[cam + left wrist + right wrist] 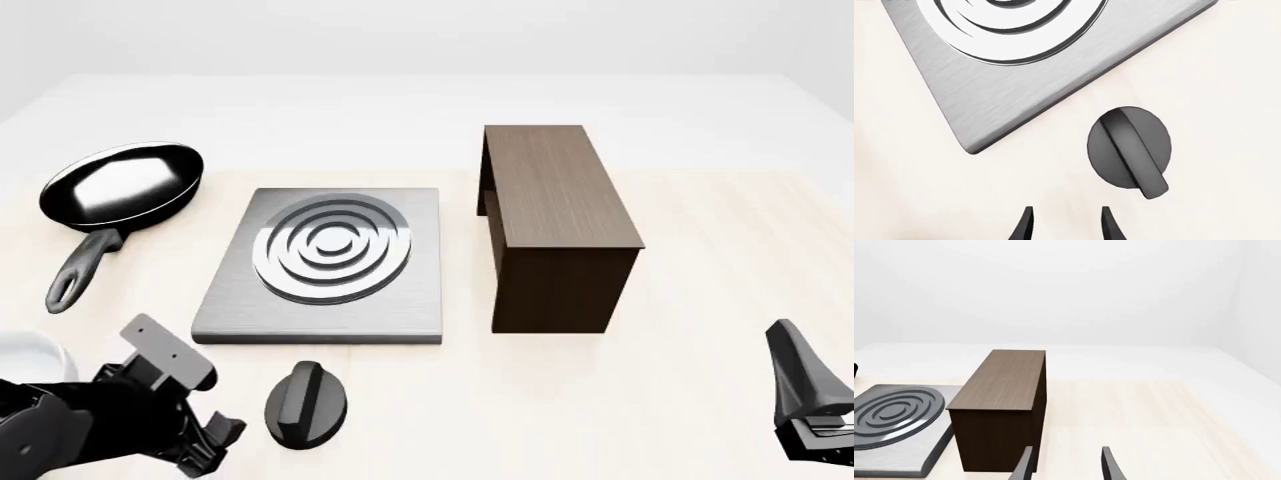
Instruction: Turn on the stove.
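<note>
Table [694,400] carries one stove [320,320], one knob [307,402], one pan [120,185], one cabinet [554,200].

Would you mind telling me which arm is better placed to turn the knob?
Left. Its end effector is open and hovers just short of the knob, which sits right of centre in its wrist view. The right end effector sits far off, facing the cabinet.

A bare simulated tabletop [694,400]: plain white surround, with stove [400,310], pan [120,185] and cabinet [554,200]
</note>
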`<control>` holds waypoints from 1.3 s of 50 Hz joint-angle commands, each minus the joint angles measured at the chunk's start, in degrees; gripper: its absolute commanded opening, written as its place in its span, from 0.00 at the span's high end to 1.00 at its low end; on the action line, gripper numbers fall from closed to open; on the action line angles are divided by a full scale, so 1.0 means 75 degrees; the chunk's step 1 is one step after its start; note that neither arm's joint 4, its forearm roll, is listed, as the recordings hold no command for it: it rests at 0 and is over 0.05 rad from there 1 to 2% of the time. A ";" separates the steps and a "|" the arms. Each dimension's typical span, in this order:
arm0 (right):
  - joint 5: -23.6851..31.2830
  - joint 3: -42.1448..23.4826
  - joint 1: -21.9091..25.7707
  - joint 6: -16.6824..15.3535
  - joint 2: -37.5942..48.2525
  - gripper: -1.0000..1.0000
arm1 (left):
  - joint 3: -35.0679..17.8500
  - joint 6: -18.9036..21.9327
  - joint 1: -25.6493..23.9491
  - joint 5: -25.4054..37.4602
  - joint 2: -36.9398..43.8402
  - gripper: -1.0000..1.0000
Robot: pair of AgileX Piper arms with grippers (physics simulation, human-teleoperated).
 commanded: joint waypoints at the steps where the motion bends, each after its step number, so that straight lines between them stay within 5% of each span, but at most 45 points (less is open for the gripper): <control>1: 0.0002 0.0004 -0.0006 0.0009 -0.0011 0.00 | -0.0066 -0.0156 -0.0298 -0.0061 0.0209 0.00; 65: 0.0002 0.0004 -0.0002 0.0003 -0.0011 0.00 | -0.0490 -0.0595 -0.0736 -0.0639 0.1488 0.00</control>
